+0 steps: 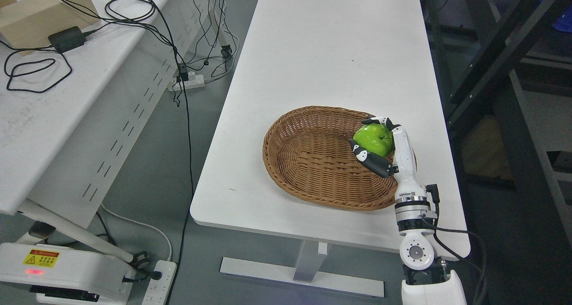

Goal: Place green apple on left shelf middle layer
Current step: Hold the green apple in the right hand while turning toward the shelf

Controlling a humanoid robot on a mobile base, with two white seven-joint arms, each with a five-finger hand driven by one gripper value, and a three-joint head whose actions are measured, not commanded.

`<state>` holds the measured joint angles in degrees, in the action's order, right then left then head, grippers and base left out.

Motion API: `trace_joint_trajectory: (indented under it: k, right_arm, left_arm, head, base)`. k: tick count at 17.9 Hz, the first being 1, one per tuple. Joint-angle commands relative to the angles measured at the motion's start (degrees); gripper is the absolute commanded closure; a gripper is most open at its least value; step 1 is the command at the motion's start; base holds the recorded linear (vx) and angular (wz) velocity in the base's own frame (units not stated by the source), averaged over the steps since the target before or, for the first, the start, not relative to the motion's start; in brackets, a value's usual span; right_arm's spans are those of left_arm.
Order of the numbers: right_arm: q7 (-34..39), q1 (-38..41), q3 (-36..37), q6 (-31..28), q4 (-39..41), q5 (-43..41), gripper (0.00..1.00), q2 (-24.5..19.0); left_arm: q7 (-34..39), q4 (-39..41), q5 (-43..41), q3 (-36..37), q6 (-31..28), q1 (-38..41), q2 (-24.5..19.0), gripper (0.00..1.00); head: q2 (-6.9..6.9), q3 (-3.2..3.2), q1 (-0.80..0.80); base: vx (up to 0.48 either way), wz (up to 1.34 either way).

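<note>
Green apple (373, 139) sits inside the right hand (380, 146), over the right side of the basket (313, 162). The hand's fingers (371, 158) are curled around the apple, black ones under it and more at its top, so the hand is gripping it. I cannot tell if the apple touches the basket. The white arm comes up from the bottom right of the picture, with a black cable beside it.

The basket is brown, woven and oval. It rests on the white table (330, 50), near the table's front edge. Nothing else lies in the basket.

On the left stands another white table (89, 95). It carries a wooden block (44, 14), a small black power box (67, 38) and loops of black wire (35, 73). More wires hang down between the two tables to a white power strip (190, 81) on the grey floor. Another power strip (158, 282) lies at the bottom left. Dark shelf bars (496, 50) show at the right edge.
</note>
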<state>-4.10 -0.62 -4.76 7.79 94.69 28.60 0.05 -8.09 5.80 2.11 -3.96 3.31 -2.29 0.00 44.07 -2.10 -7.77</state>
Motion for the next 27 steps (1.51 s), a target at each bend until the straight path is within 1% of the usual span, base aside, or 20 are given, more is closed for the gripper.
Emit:
trace_joint_trajectory:
  k: [1,6,15,27]
  right_arm:
    - [-0.7,2.6,4.8,2.5,4.1,-2.4,1.0,1.0]
    - [-0.7,4.7,4.9,7.1,4.1,-5.4,1.0,1.0]
    - [-0.7,6.1,4.2,7.2,4.1,-5.8,1.0,1.0]
    - [-0.6,7.0,4.0,6.6,4.0,-5.8,1.0,1.0]
  left_arm:
    - [0.0,0.0,0.0,0.0,-0.1,0.0,-1.0,0.0]
    - [0.0,0.0,0.0,0.0,0.0,0.0,-1.0,0.0]
    - [0.0,0.0,0.0,0.0,0.0,0.0,-1.0,0.0]
    - [0.0,0.0,0.0,0.0,-0.1,0.0,-1.0,0.0]
  head:
    - [0.0,0.0,0.0]
    - [0.0,0.0,0.0]
    - [0.0,0.0,0.0]
    - [0.0,0.0,0.0]
  base:
    - [0.0,0.0]
    - [0.0,0.0]
    - [-0.036,0.0]
    - [-0.157,0.02]
